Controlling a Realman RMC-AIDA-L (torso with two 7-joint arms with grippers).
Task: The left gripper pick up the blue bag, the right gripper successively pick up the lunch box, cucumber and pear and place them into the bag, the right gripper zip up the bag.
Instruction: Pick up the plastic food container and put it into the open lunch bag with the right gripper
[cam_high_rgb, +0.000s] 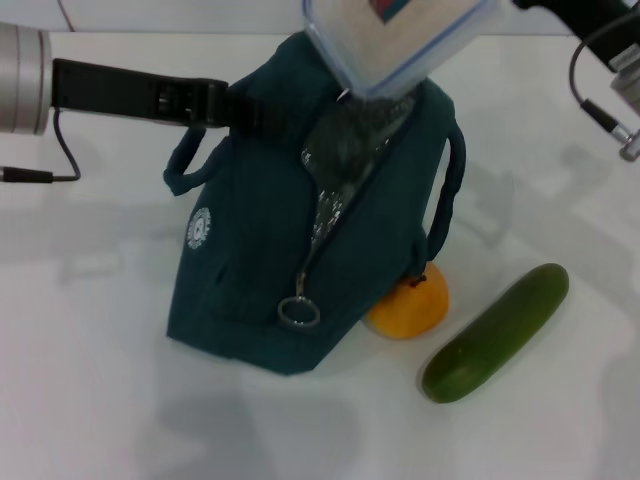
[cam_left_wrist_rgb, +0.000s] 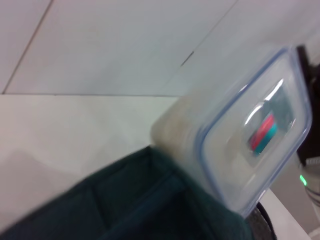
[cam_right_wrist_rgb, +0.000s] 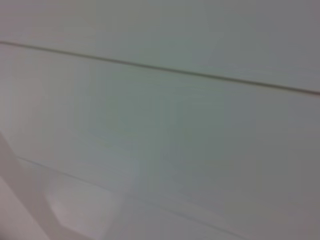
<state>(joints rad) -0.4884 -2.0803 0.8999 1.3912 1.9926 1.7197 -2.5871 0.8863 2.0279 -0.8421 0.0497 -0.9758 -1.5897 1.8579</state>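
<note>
Bag: the dark teal fabric lunch bag (cam_high_rgb: 270, 250) stands on the white worktop (cam_high_rgb: 90, 400), zip open, silver foil lining showing, ring zip pull hanging at its front.
Left tool: the black left tool (cam_high_rgb: 215, 103) reaches in from the bag's left and is clenched on the bag's top edge.
Lunch box: the clear plastic lunch box with a blue-rimmed lid (cam_high_rgb: 400, 40) hangs tilted just above the bag's opening, its lower corner at the mouth.
Right tool: up by the lunch box, beyond the bag's right; fingers hidden, grip cannot be told.
Pear: the round orange-yellow pear (cam_high_rgb: 412, 303) touches the bag's lower right corner, partly hidden behind it.
Cucumber: the dark green cucumber (cam_high_rgb: 497, 331) lies right of the pear, near it.
</note>
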